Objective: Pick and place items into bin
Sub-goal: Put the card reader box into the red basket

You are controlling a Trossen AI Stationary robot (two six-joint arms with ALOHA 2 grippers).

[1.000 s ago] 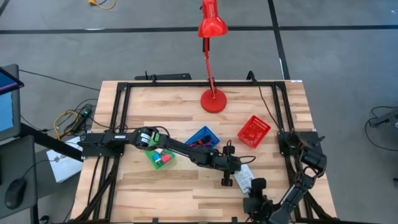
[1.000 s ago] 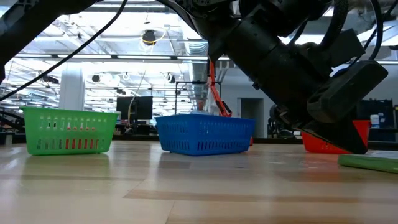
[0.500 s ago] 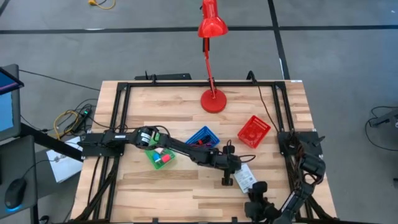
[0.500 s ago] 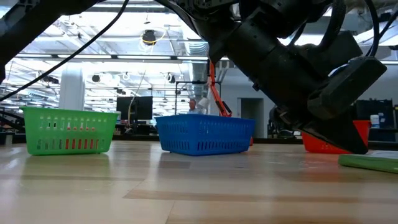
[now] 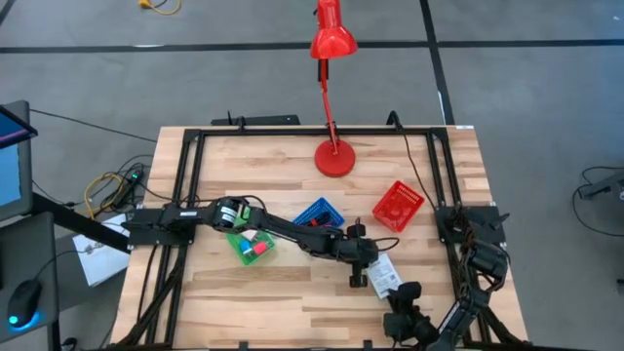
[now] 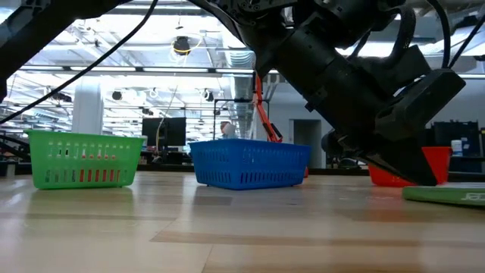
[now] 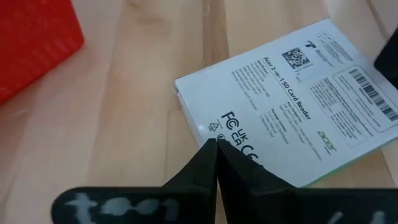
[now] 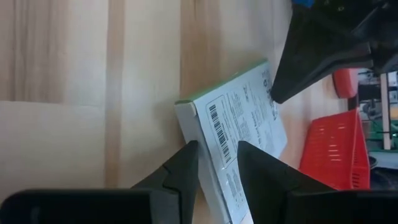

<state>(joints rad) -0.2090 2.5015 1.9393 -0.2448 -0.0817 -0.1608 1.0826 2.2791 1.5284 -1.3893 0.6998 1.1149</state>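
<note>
white printed packet [image 7: 292, 99], wooden table [image 5: 263, 166]

we log: white packet [image 7: 292, 99] with black print, green edge | red basket [image 5: 398, 206] | blue basket [image 6: 249, 162] | green basket [image 6: 83, 158] | red lamp [image 5: 332, 44]

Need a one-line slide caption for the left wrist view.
Left gripper, fingers shut, presses its tips on the flat white printed card-reader packet lying on the light wooden table, red plastic basket nearby.

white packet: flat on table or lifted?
Flat on the table. The white packet lies printed face up on the wood; the shut left gripper presses its edge, the right gripper straddles another.
</note>
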